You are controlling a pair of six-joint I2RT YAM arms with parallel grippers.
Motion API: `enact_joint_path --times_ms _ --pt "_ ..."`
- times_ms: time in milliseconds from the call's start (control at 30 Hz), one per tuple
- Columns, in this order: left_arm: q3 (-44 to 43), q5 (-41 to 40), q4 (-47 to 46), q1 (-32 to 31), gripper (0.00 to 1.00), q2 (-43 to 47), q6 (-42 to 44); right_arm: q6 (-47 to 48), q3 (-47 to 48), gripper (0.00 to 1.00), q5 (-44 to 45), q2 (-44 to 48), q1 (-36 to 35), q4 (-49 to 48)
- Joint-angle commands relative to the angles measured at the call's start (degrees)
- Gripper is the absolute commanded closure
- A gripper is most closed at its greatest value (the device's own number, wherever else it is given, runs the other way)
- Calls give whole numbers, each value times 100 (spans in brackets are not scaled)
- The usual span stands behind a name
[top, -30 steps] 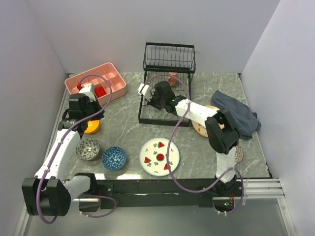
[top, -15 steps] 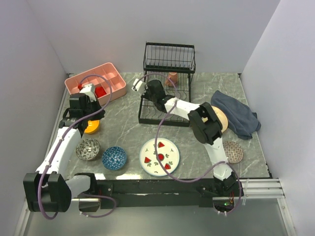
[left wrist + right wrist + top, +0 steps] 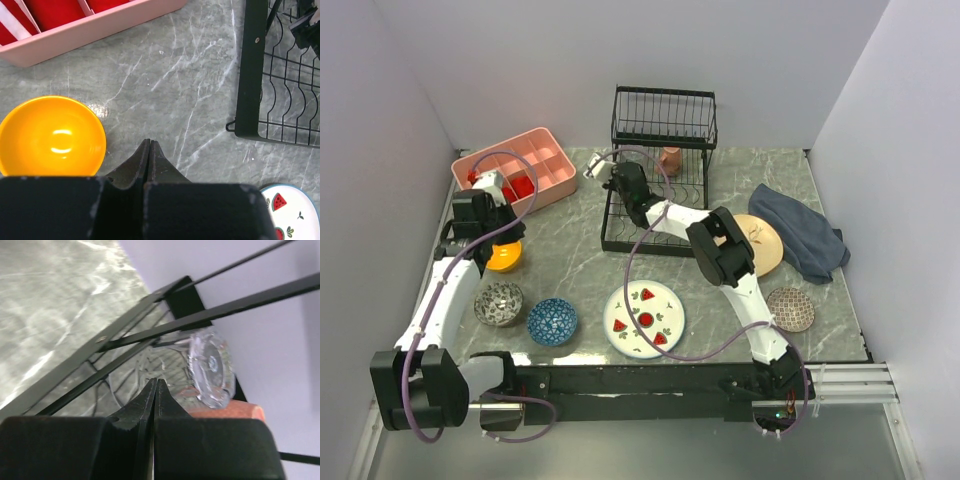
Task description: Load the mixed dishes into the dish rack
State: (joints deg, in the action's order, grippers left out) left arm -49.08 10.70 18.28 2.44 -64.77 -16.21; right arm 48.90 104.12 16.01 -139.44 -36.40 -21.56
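Black fingers of the left gripper (image 3: 150,142) are pressed together and hold nothing. They hang over the grey marbled desk (image 3: 200,90). Just to their left the orange bowl (image 3: 50,135) stands upright on the desk, and beyond it is the pink tray (image 3: 100,25) with red items inside.

The right gripper (image 3: 156,382) is also closed and empty. It reaches over the left front part of the dish rack (image 3: 663,115), with its tips near the clear glass (image 3: 212,367). The glass seems to stand upside down inside the rack, at the back, just beside the terracotta cup (image 3: 225,412).

The other dishes are outside the rack, on the desk. The watermelon-slice plate (image 3: 644,318) lies in front of it, with the blue bowl (image 3: 552,321) and the grey bowl (image 3: 499,303) further to the left. On the right, the cream plate (image 3: 760,245) lies partly under the right arm, touching a dark blue cloth (image 3: 800,235). The small brown bowl (image 3: 790,309) is near them, toward the front edge.
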Motion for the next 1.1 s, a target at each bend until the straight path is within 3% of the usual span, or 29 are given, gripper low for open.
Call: enact_joint_path --times_ms 0,167,233,300,333,367,433,467,600,700,733,800,900,967,1067 --pt "-84 213 -159 81 99 52 21 198 310 100 578 -232 19 -920" --pt "-93 205 -88 117 95 123 91 286 93 100 606 -251 19 -1376" --pt "-163 187 -36 134 78 210 135 278 -188 100 492 47 -25 -1683" --pt "-286 117 139 143 52 350 301 164 -724 100 412 554 -77 -1816" --pt "-408 56 210 134 42 395 407 68 -891 92 412 758 -138 -1747" --pt "-496 38 298 143 32 430 538 -29 -1189 70 394 969 -191 -1633" --pt "-716 -24 649 134 25 596 1056 -310 -1542 54 342 1654 -349 -1291" --pt "-761 -76 763 143 19 667 1241 -390 -1874 39 280 1883 -411 -1150" --pt "-1068 -165 1518 152 14 1053 2906 -1082 -2308 28 -44 3016 -745 131" --pt "-1393 -384 2572 178 14 1177 3840 -1959 -2133 21 -421 3440 -947 1598" --pt "-1559 -524 2853 178 15 1169 3966 -2181 -1984 20 -641 3493 -965 2638" --pt "-1727 -1103 3750 178 19 1047 4020 -2751 -1361 12 -1071 3485 -965 4115" --pt "-1912 -2158 4893 187 25 801 3652 -2861 -683 12 -2143 3405 -948 5325" --pt "-1694 -2265 5158 187 29 861 3512 -2747 -926 13 -2724 3719 -956 5707" --pt "-1175 -2485 4791 240 28 1203 3388 -2614 -1008 13 -3270 3924 -965 6092"
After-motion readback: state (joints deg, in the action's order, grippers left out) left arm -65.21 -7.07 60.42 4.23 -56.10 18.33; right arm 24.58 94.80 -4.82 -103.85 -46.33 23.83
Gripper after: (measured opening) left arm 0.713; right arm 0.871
